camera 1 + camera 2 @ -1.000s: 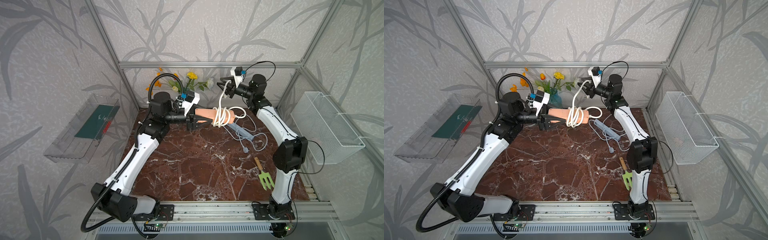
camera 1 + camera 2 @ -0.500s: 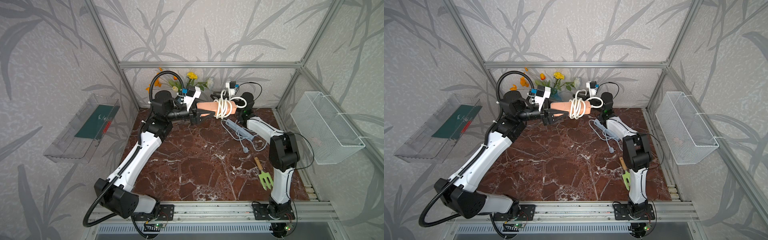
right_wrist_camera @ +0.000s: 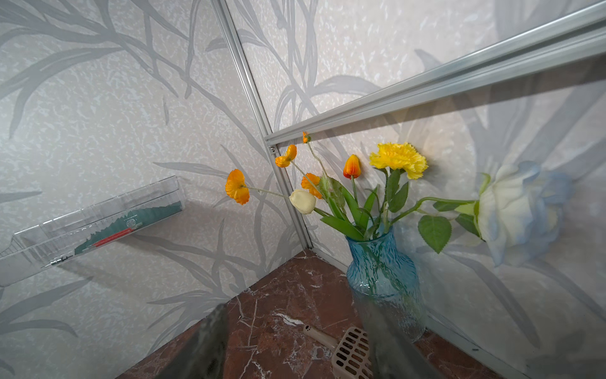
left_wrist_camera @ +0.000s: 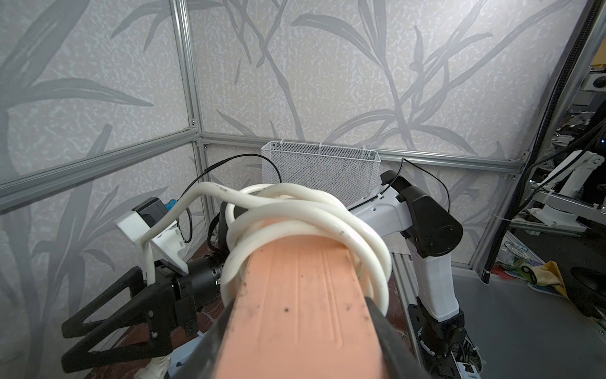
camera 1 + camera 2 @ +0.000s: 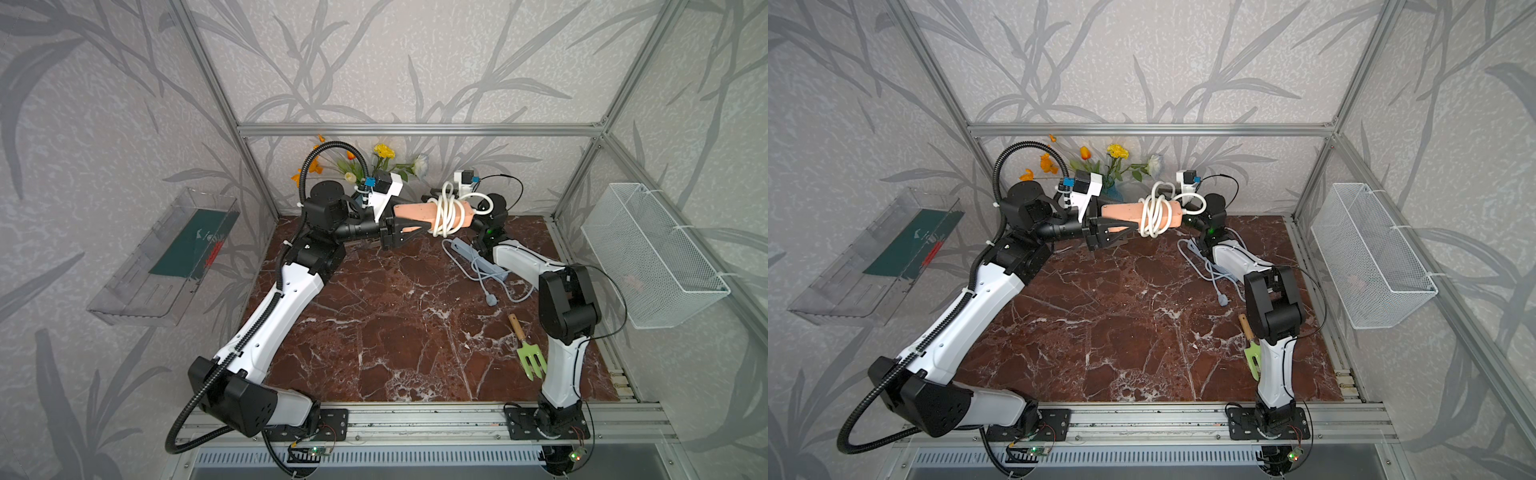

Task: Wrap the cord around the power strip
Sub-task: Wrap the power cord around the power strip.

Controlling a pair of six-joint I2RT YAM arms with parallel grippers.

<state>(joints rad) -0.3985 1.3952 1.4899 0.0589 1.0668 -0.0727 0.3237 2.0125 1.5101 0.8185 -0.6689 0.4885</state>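
The left gripper (image 4: 303, 341) is clamping the power strip (image 5: 413, 212), upper centre in both top views.
The right gripper (image 4: 67, 344) is standing wide; the white cord (image 4: 295, 210) is looping around the strip, its end hidden; print on the green card (image 5: 191, 245) is too small to read.

You see: power strip (image 4: 295, 311) matt peach plastic, fine grooves, dark specks. Cord (image 4: 295, 229) smooth white rubbery sheath, grubby marks. Surface (image 5: 395, 332) glossy red-brown marble look, white veins. Vase (image 3: 382, 279) rippled blue glass. Basket (image 5: 648, 257) white wire mesh.
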